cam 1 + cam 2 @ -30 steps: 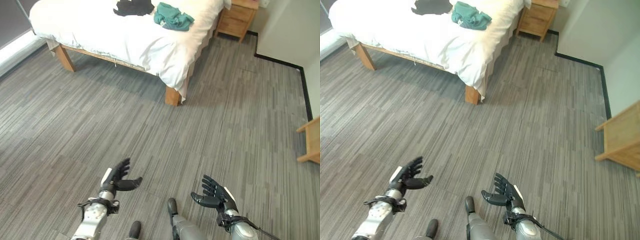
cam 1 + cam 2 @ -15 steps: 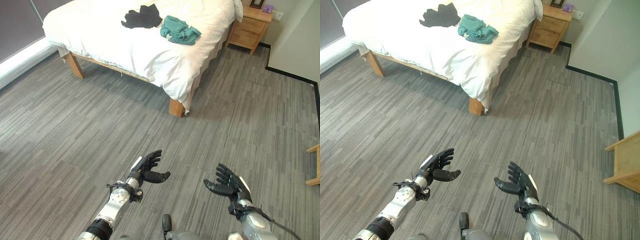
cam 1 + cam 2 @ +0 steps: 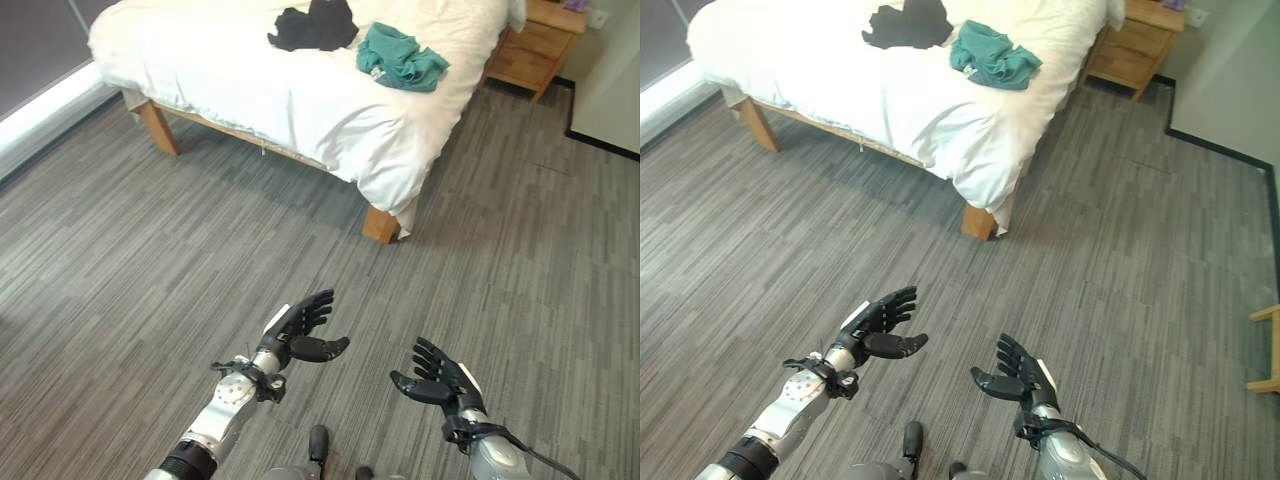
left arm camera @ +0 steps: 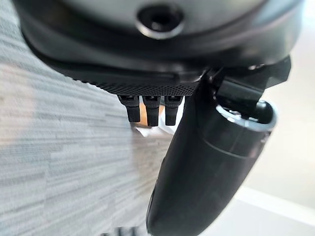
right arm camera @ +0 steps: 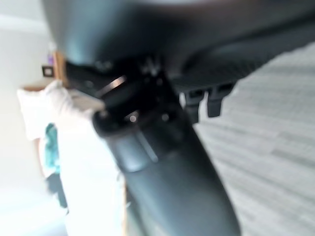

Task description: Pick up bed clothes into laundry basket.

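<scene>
On the white bed (image 3: 250, 90) at the far side of the room lie a crumpled teal garment (image 3: 400, 57) and, to its left, a black garment (image 3: 312, 24). Both of my hands hang over the grey floor, well short of the bed. My left hand (image 3: 300, 330) is open, fingers straight, thumb out, nothing in it. My right hand (image 3: 432, 378) is open too, palm turned inward, holding nothing. The teal garment (image 5: 49, 147) and the black garment (image 5: 58, 189) on the white bed also appear past my right hand in its wrist view.
The bed stands on wooden legs (image 3: 380, 224), its sheet drooping at the near corner. A wooden nightstand (image 3: 1140, 45) stands beside the bed's far right. A wooden furniture edge (image 3: 1268, 350) juts in at the right. A dark wall and white skirting (image 3: 40, 110) run along the left.
The camera has shifted, so the bed sits more to the right in the picture. Both hands stay open and hold about the same pose.
</scene>
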